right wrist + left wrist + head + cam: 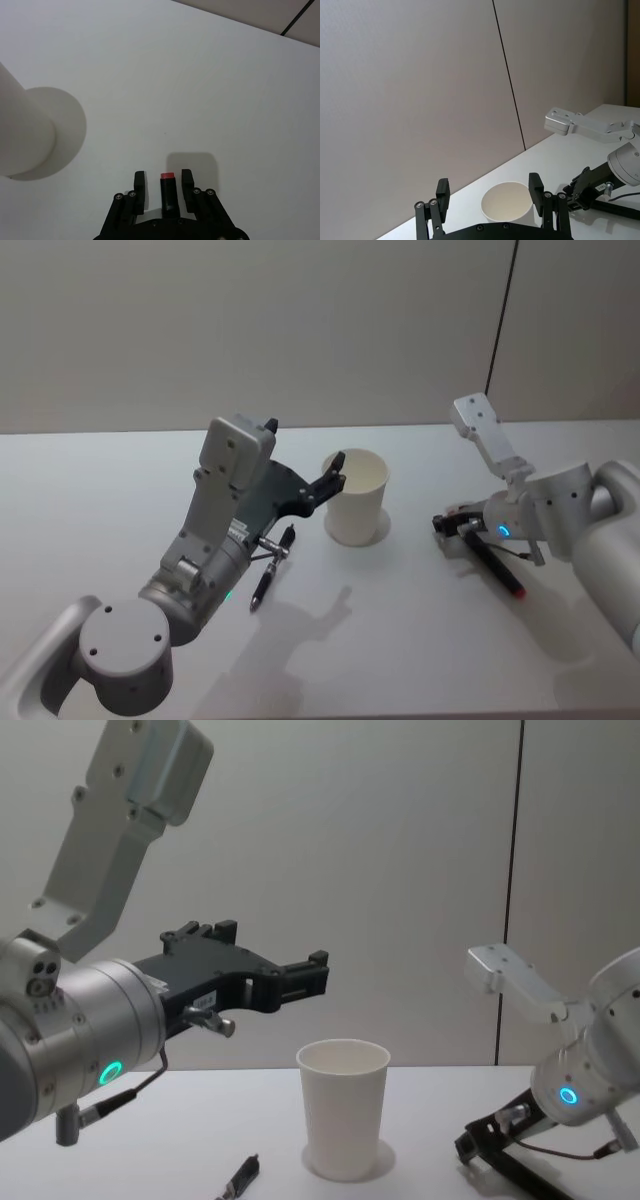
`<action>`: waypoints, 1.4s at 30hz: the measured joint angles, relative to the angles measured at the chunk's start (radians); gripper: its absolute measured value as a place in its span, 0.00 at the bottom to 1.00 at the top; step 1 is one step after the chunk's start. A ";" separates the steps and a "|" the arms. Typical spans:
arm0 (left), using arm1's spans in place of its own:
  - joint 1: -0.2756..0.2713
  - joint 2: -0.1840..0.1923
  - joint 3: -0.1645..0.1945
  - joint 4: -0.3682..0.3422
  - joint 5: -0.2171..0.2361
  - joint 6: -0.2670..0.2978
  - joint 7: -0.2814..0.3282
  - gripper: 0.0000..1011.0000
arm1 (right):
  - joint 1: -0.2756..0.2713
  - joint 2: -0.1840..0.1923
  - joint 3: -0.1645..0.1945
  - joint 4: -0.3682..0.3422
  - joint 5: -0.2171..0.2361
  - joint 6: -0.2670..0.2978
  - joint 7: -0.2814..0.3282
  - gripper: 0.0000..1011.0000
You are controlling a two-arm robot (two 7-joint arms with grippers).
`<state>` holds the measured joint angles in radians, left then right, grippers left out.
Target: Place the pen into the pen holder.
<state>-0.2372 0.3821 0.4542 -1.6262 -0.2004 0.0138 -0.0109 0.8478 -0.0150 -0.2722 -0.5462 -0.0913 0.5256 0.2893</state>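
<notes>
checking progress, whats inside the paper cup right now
No pen stands in the pen holder; the inner wall that shows is bare white. Its bottom is hidden behind the near wall.

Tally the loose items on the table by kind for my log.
Paper cups: 1, the paper cup, upright.
Pens: 2, the black pen lying on the table left of the cup, and the red-ended pen between the open fingers of the right gripper; the open left gripper is raised near the cup's rim.
Total: 3.
</notes>
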 joint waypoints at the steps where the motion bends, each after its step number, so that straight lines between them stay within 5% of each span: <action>1: 0.000 0.000 0.000 0.000 0.000 0.000 0.000 0.99 | 0.004 -0.001 0.001 0.010 0.001 -0.004 0.001 0.44; 13: 0.000 0.000 0.000 0.000 0.000 0.000 0.000 0.99 | 0.031 -0.005 0.011 0.076 0.006 -0.039 0.005 0.17; 20: 0.000 0.000 0.000 0.000 0.000 0.000 0.000 0.99 | 0.031 -0.003 0.016 0.081 0.007 -0.062 0.008 0.16; 42: 0.000 0.000 0.000 0.000 0.000 0.000 0.000 0.99 | -0.085 0.035 0.035 -0.191 0.022 -0.161 -0.005 0.16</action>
<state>-0.2372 0.3821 0.4542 -1.6262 -0.2004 0.0139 -0.0109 0.7630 0.0204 -0.2377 -0.7367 -0.0690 0.3646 0.2846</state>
